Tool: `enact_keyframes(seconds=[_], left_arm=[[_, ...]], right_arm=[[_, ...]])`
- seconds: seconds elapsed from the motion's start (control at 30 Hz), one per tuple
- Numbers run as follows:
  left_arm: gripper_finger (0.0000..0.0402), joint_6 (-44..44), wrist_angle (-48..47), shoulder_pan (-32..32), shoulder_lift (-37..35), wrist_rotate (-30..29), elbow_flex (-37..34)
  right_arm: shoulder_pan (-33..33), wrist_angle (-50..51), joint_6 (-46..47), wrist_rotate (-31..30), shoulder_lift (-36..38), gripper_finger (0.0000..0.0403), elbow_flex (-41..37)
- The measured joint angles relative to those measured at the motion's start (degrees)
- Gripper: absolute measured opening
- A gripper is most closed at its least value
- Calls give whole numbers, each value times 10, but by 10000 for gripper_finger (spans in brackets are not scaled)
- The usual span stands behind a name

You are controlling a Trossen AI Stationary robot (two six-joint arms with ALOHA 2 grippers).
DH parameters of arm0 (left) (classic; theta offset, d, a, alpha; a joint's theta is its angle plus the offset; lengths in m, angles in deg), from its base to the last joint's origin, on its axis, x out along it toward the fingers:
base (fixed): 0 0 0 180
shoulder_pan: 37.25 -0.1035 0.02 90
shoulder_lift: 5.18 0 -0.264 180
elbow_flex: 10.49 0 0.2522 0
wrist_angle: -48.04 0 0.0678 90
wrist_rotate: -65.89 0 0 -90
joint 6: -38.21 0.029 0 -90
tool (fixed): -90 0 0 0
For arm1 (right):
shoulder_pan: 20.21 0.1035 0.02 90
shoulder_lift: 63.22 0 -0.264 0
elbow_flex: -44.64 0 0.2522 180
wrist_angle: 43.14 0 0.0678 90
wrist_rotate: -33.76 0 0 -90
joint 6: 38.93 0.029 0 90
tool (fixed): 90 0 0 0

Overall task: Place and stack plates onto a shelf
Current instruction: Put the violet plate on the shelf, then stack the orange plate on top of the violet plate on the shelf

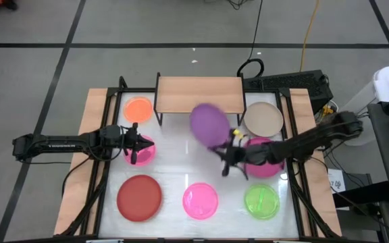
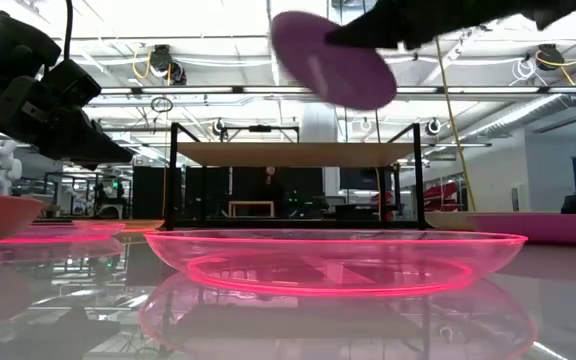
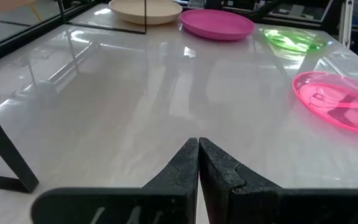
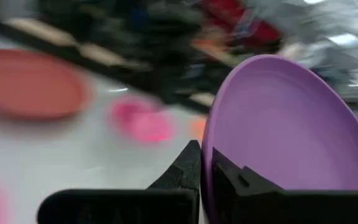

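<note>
My right gripper is shut on the purple plate, which is in the air in front of the shelf. In the low view the plate is tilted and higher than the shelf top. My left gripper is shut and empty, over a translucent pink plate. On the table lie the orange plate, beige plate, magenta plate, red plate, second translucent pink plate and green plate. My right gripper pinches the purple plate's rim between its two fingers, one on the hollow face and one on the back. It has the rim part nearest the table's near right. The plate is lifted clear and tilted steeply.
The shelf's thin black legs stand at the table's far middle, with open room under the wood top. The table's wood edges and black frame rails run along both sides. Cables and a dark box lie behind the shelf.
</note>
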State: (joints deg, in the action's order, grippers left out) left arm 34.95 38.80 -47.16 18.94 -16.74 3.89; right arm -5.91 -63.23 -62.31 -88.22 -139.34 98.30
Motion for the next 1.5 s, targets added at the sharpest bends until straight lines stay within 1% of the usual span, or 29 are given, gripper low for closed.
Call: enact_keyframes(seconds=[0.03, 0.1, 0.17, 0.23, 0.33, 0.43, 0.5, 0.57, 0.63, 0.97, 1.3, 1.5], left_arm=[[17, 0, 0, 0, 0, 0, 0], [17, 0, 0, 0, 0, 0, 0], [17, 0, 0, 0, 0, 0, 0], [17, 0, 0, 0, 0, 0, 0], [17, 0, 0, 0, 0, 0, 0], [17, 0, 0, 0, 0, 0, 0], [17, 0, 0, 0, 0, 0, 0], [17, 0, 0, 0, 0, 0, 0], [17, 0, 0, 0, 0, 0, 0], [17, 0, 0, 0, 0, 0, 0], [17, 0, 0, 0, 0, 0, 0], [17, 0, 0, 0, 0, 0, 0]], right_arm=[[-13, -4, -15, -16, 15, 2, 0], [-45, 2, -34, -26, 43, 1, 5], [-82, 50, -34, -22, 58, 1, 29], [-122, 144, -15, -5, 59, 1, 68], [-176, 256, 12, 33, 37, 1, 140], [-218, 337, 29, 70, 11, 1, 194], [-241, 364, 51, 102, -6, 1, 208], [-256, 367, 64, 129, -22, 1, 210], [-267, 372, 71, 142, -39, 1, 210], [-294, 372, 74, 139, -119, 2, 211], [-296, 369, 84, 141, -115, 39, 203], [-296, 372, 108, 142, -115, 58, 203]])
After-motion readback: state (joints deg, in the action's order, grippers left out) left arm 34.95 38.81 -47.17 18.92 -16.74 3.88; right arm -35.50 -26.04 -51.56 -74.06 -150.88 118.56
